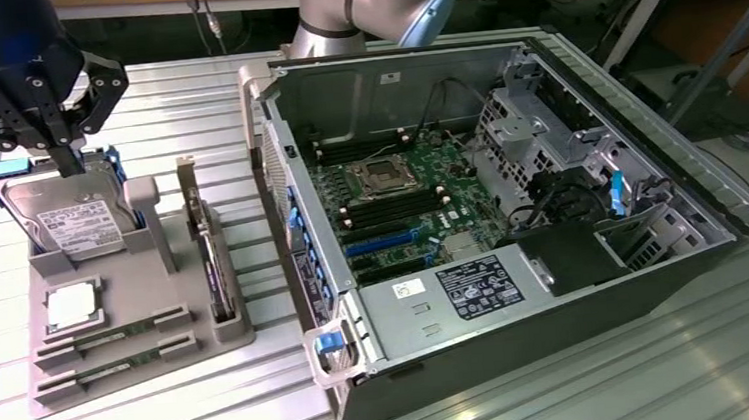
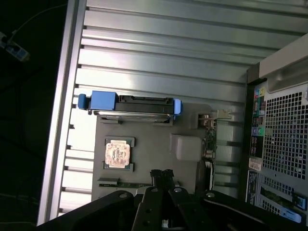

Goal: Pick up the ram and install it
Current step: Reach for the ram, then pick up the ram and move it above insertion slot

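Above the slatted metal table the gripper hangs pressed together, holding nothing

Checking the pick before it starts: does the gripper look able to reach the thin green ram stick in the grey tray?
Probably yes: the thin green ram stick lies uncovered in the grey tray, and the black gripper, fingers shut, hangs above with nothing between.

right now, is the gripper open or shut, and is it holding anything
Gripper: jaws shut, nothing held; it hangs above the grey parts tray.
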`<state>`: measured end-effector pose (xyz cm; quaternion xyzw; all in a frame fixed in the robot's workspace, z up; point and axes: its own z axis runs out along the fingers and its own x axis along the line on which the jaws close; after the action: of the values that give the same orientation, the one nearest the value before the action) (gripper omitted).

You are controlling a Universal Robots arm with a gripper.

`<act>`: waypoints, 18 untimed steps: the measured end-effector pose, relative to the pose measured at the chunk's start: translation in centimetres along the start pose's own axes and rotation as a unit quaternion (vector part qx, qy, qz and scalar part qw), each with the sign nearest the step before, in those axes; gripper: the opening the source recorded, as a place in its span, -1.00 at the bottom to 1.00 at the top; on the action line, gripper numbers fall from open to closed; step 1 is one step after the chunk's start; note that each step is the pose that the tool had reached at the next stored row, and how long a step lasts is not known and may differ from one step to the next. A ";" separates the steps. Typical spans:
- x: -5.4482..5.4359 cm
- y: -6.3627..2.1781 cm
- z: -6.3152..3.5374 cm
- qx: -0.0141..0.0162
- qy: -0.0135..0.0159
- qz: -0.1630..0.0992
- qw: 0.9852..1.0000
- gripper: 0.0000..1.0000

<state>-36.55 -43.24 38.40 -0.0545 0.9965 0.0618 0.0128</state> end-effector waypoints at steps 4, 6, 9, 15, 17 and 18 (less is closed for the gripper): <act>0.0 0.00 0.00 0.000 0.000 0.000 1.000 -0.79; 0.0 0.00 0.00 0.000 0.000 0.000 1.000 -0.79; 0.0 0.00 0.00 0.000 0.000 0.000 1.000 -0.79; 0.0 0.00 0.00 0.000 0.001 -0.007 1.000 -0.79; 0.0 0.00 0.00 -0.001 0.003 -0.025 1.000 -0.79; 0.0 0.00 0.00 -0.001 0.004 -0.036 0.999 -0.79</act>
<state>-36.56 -43.24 38.40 -0.0902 0.9939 0.0622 0.0105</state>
